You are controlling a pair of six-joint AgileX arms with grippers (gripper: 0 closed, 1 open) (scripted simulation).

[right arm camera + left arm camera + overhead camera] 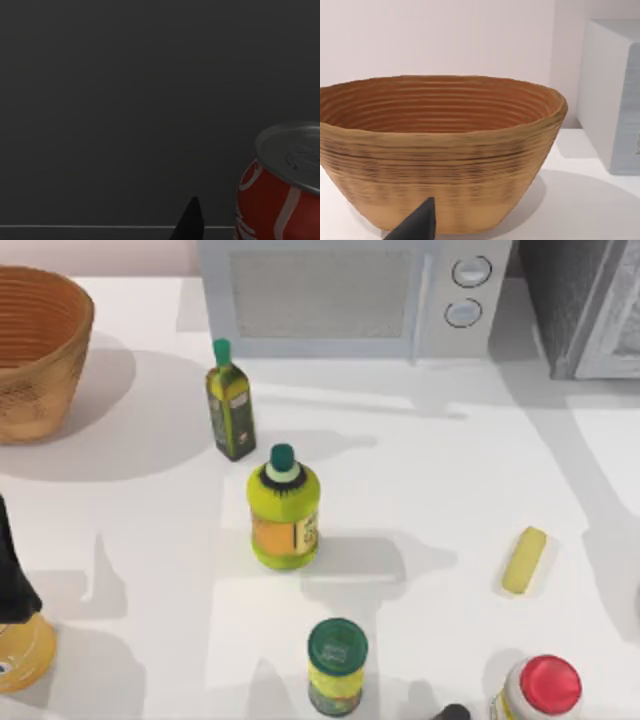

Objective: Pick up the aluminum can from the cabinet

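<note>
1. At the table's far left, the woven basket point(35, 350) is sitting at the back. The left wrist view is looking straight at its ribbed side point(440, 165), with the left gripper point(417, 225) hovering low before it. I cannot tell whether this gripper is spread or pressed together.
2. The left arm point(12, 570) is hanging idle over the left edge, just above a rounded yellow object point(20, 652).
3. A dark olive-oil bottle point(230, 412) is standing upright in front of the white microwave point(340, 295), which is occupying the back centre.
4. Nearer the front, a yellow-green bottle point(285, 515) with a dark green cap is standing alone. Closer still, a green-lidded jar point(337, 665) is standing by the front edge.
5. A pale yellow block point(525, 560) is lying on the right half. The red-capped white container point(540, 687) is standing at the front, well apart from it.
6. The cabinet point(585, 300) is filling the back right corner.
7. In the right wrist view, the aluminum can point(280, 190), red with white lettering and a silvery top, is standing upright against a dark grey wall of the cabinet's colour. The right gripper point(190, 220) is sitting near the can, apart from it, and I cannot tell its state.
</note>
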